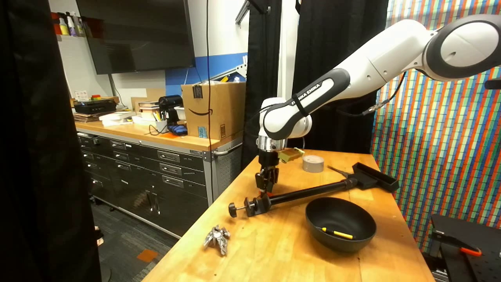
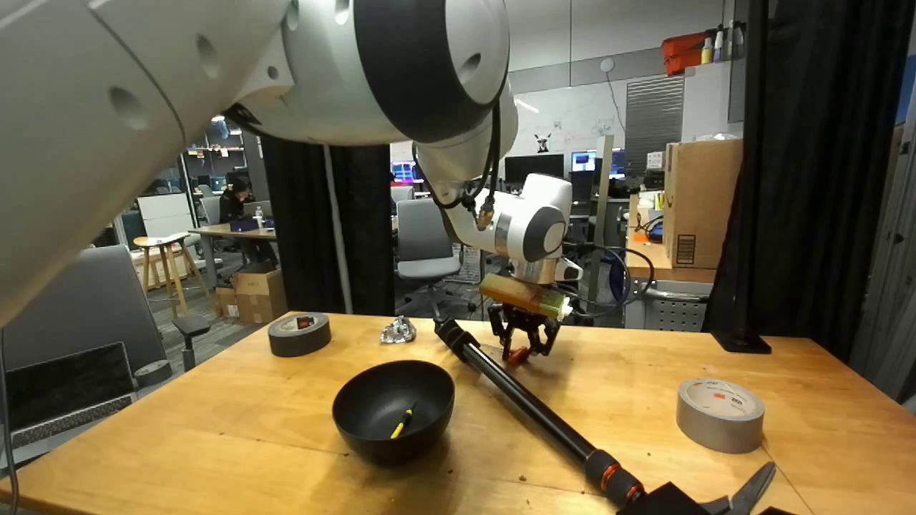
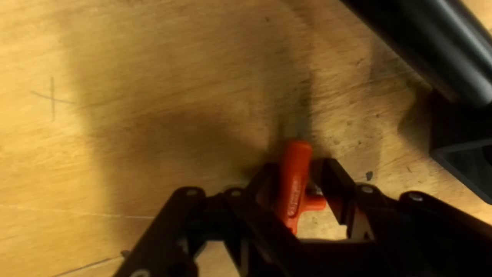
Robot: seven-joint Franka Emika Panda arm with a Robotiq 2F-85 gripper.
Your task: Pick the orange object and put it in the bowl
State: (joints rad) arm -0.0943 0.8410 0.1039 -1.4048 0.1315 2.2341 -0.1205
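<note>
The hand [image 2: 528,351] straddles the orange piece [image 3: 295,184], presumably to lift it for the bowl [image 2: 372,400]; whether clenched, I cannot tell.

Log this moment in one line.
pincer: open, astride orange object | beside it: black rod | bowl: holds yellow-and-black item | placement: not yet done

Black rod [image 2: 529,403], scissors [image 2: 751,490], silvery lump [image 2: 398,330], tape rolls [image 2: 718,430] (two, well apart).
</note>
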